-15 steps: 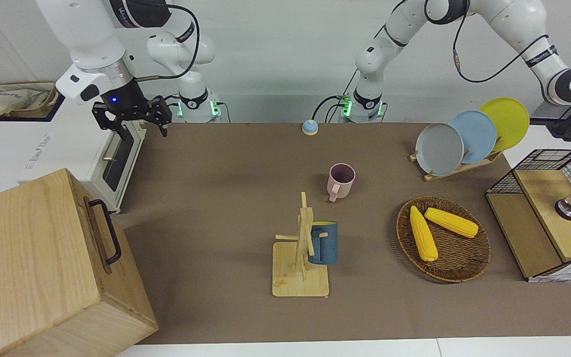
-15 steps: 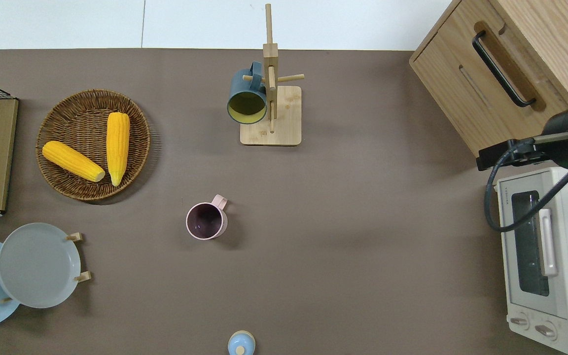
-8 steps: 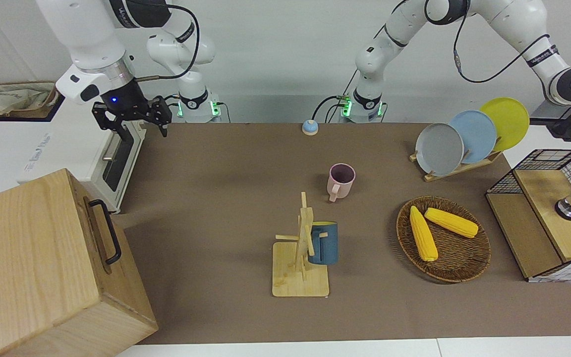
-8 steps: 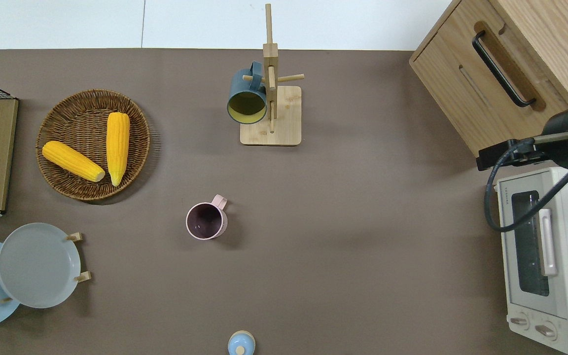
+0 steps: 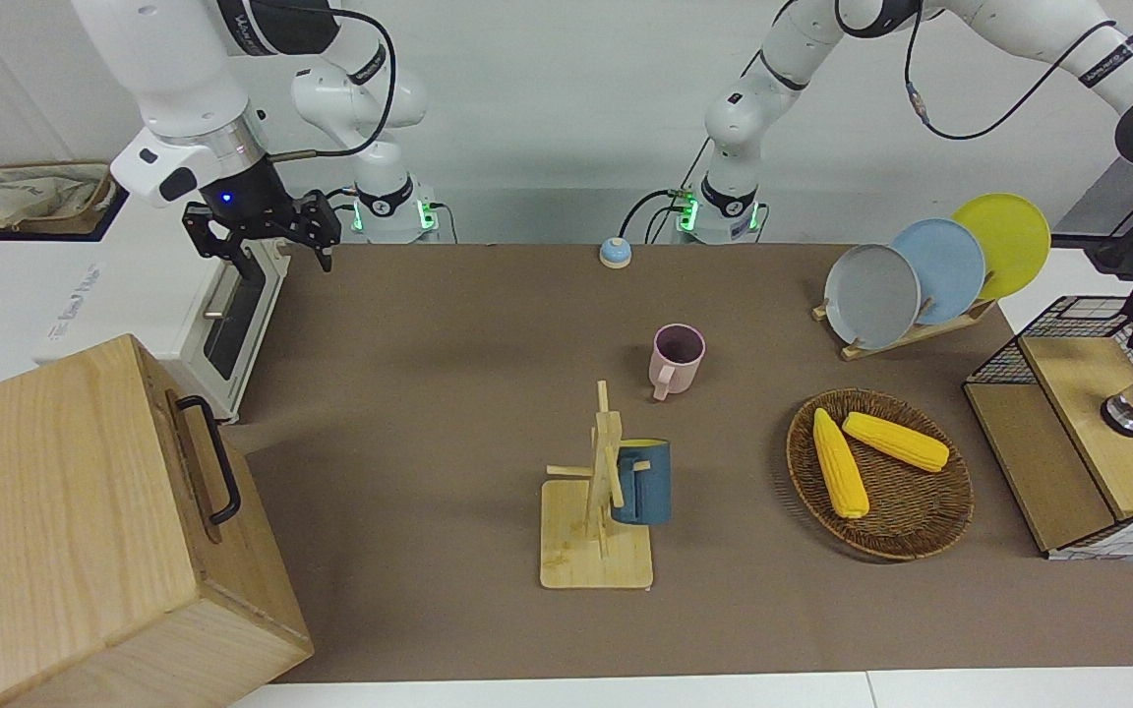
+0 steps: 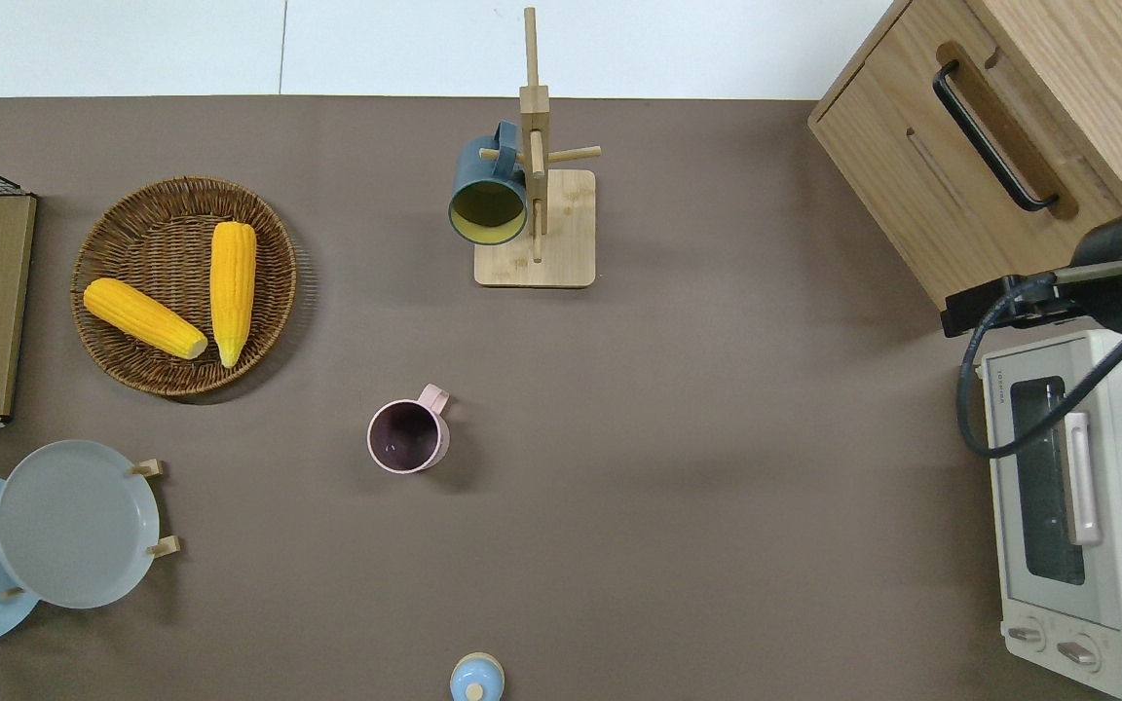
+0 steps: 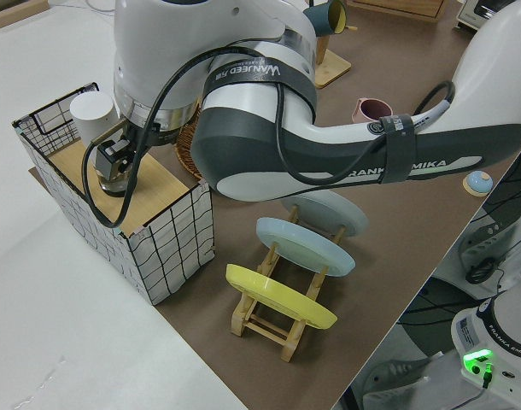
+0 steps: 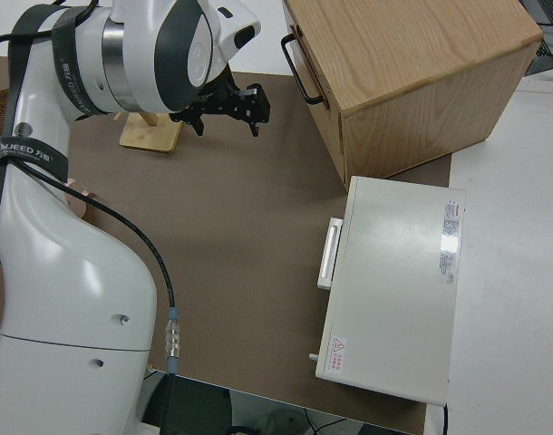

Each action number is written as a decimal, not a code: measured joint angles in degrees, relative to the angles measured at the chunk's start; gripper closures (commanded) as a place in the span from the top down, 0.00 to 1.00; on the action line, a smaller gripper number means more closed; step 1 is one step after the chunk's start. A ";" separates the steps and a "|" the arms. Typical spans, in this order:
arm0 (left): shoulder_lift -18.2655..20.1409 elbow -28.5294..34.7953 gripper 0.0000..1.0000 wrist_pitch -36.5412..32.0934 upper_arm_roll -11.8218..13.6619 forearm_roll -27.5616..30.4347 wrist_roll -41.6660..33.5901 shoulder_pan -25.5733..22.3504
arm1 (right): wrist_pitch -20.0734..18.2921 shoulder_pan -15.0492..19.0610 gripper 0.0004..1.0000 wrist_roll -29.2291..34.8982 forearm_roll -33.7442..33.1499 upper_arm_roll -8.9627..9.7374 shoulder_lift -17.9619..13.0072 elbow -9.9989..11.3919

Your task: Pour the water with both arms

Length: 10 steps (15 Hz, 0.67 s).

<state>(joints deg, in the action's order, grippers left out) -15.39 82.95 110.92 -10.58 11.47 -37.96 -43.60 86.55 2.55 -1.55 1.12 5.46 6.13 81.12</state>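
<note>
Front view: black two-finger right gripper [image 5: 262,239] at upper left, fingers spread, holding nothing; pink ceramic mug [image 5: 676,359] at centre.
Overhead view: dark blue mug [image 6: 489,199] hangs on the bamboo mug tree [image 6: 535,195], upper centre.
Left side view: left gripper [image 7: 115,162] at upper left, over the wire-sided wooden box [image 7: 115,196]; its opening cannot be told.
Right side view: right gripper at upper centre, empty, over brown table mat [image 8: 249,254].
</note>
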 measured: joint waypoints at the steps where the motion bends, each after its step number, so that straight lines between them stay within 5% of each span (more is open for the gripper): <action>1: 0.66 -0.51 1.00 -2.45 -0.04 -1.72 0.64 -0.01 | 0.00 0.00 0.99 0.00 0.00 0.00 0.00 0.00; 10: 7.75 -1.21 1.00 -15.03 -3.15 -6.18 7.61 1.30 | 0.00 0.00 0.99 0.00 0.00 0.00 0.00 0.00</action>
<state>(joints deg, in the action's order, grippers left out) -7.65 81.73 95.88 -13.73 5.29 -30.36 -42.30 86.55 2.55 -1.56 1.12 5.46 6.13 81.12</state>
